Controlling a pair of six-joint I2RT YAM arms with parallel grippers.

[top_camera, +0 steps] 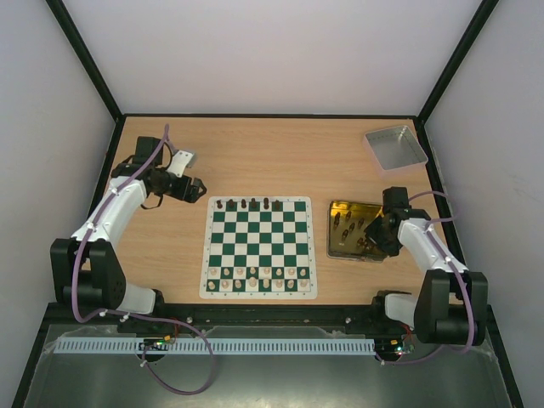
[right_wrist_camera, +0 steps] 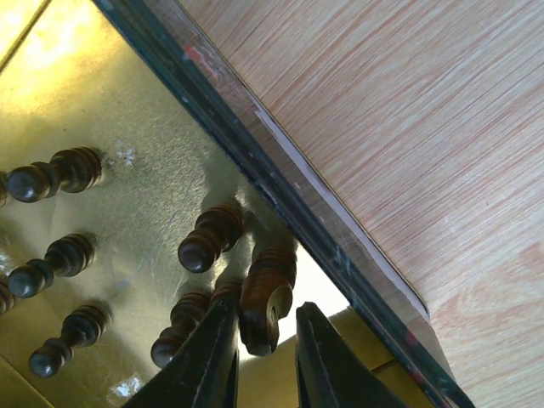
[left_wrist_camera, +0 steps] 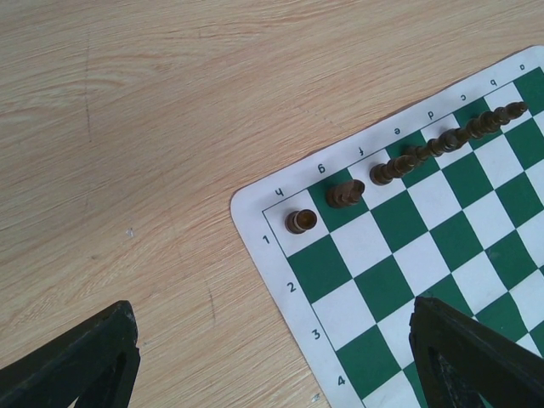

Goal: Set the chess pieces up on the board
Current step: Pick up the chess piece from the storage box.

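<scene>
Board (top_camera: pixel 258 294) centre. Dark chess pieces (top_camera: pixel 255 204) part-fill far row, rest in gold tin (top_camera: pixel 336 223) just right. Grey tray (top_camera: pixel 395 146) far right. Left gripper (left_wrist_camera: pixel 270 340) wide open near board's far-left corner. Right gripper (right_wrist_camera: pixel 265 313) in tin, fingers straddling one dark piece (right_wrist_camera: pixel 269 280); clamped or not, cannot tell. Piece likely light, hard, slippery: grip mid-body. Neighbouring pieces and tin wall crowd it.

Green-and-white chessboard mat (top_camera: pixel 259 246) lies centre; dark brown chess pieces (top_camera: pixel 249 204) line its twelve o'clock edge. Gold rectangular tin (top_camera: pixel 336 207): three o'clock.

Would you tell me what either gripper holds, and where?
Left gripper: nothing. Right gripper: fingers flank the top of a dark piece in the tin; grip uncertain.
</scene>
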